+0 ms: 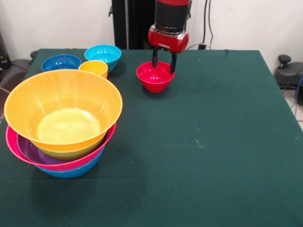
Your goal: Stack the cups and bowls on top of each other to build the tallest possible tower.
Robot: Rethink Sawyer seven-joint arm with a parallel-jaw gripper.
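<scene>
tower [61, 127] front-left | three small bowls [80, 62] behind it | one bowl [155, 75] right

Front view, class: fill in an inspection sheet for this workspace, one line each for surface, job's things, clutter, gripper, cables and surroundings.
Surface: table under dark green cloth, faint pale marks.
Job's things: tower at the near left with the orange bowl on top, pink, purple and blue rims below; red bowl; dark blue bowl; light blue bowl; yellow-orange cup.
Clutter: nothing seen.
Gripper: gripper open, fingers within the red bowl's rim.
Cables: cables hang down the wall behind.
Surroundings: white wall; black object at right.
</scene>
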